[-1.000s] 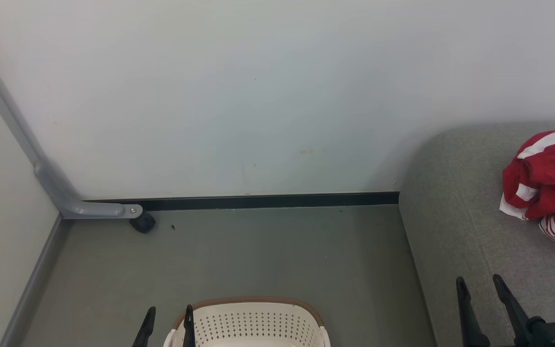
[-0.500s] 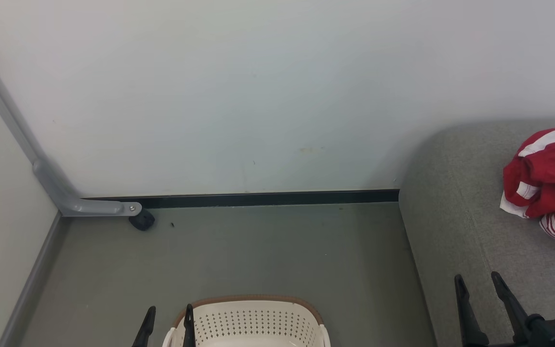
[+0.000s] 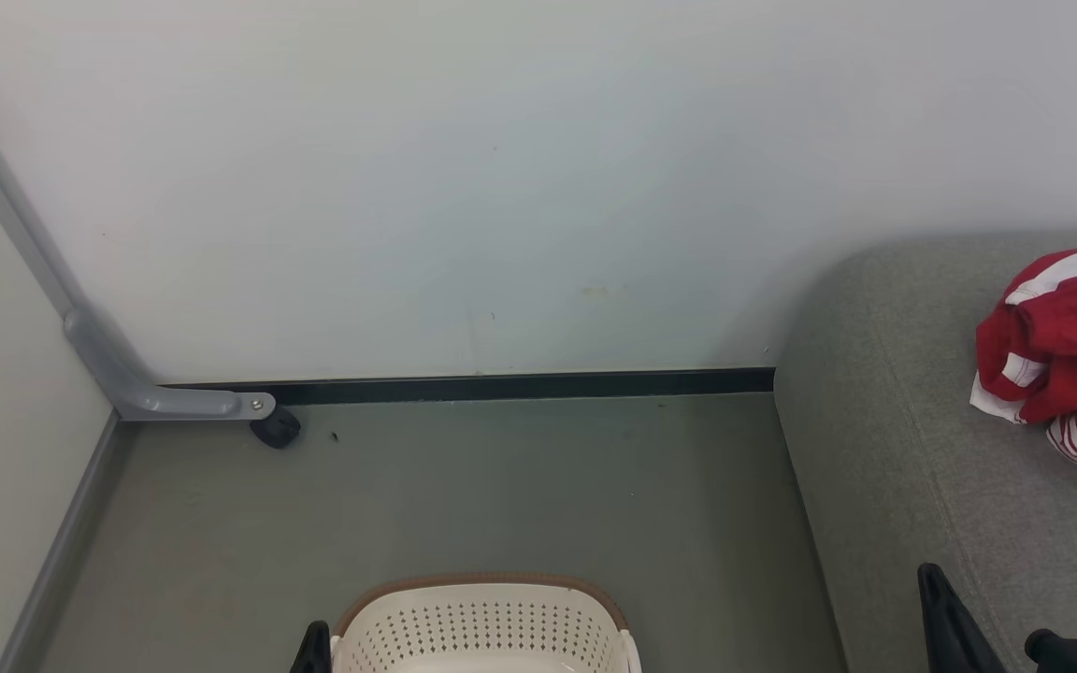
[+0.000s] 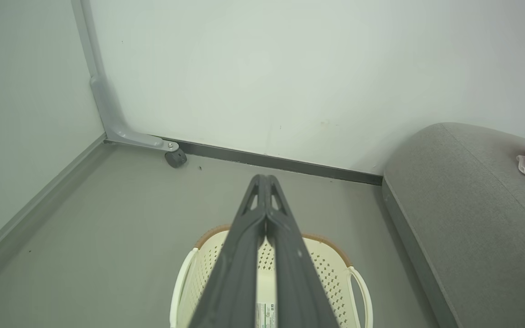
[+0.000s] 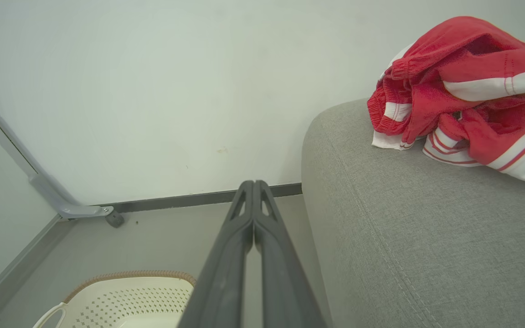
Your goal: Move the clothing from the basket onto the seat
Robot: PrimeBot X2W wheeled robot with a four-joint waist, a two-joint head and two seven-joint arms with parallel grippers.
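1. Holding both pairs of fingers pressed flat together with nothing between them, I judge my hands idle. My left gripper [image 4: 265,180] sits by the basket's left rim and my right gripper [image 5: 253,184] sits over the near part of the seat.
2. The basket [image 4: 331,273] stands on the floor at 6 o'clock in my head view, just beside my left fingers. The part of its inside that I can see is bare cream plastic with a small label, so I judge it emptied, though its near half is hidden from me.
3. The seat [image 5: 426,237] takes the 4 o'clock side, its rounded corner by the wall beyond the basket. I think a carry between them needs little more than a turn.
4. The clothing [image 5: 454,91] lies in a crumpled red-and-white heap on the cushion at 3 o'clock, well back from the edge and touching neither gripper. That is where the task wants it, so the job looks done or nearly so.
5. The floor [image 3: 501,486] is smooth grey-green. The cushion is a coarse grey weave that should hold the fabric from sliding.
6. Farthest off, a dark skirting strip [image 3: 520,386] runs under a plain pale wall [image 3: 501,187]. At 9 o'clock a grey metal bracket [image 3: 174,404] with a black caster [image 3: 275,428] sits in the corner.
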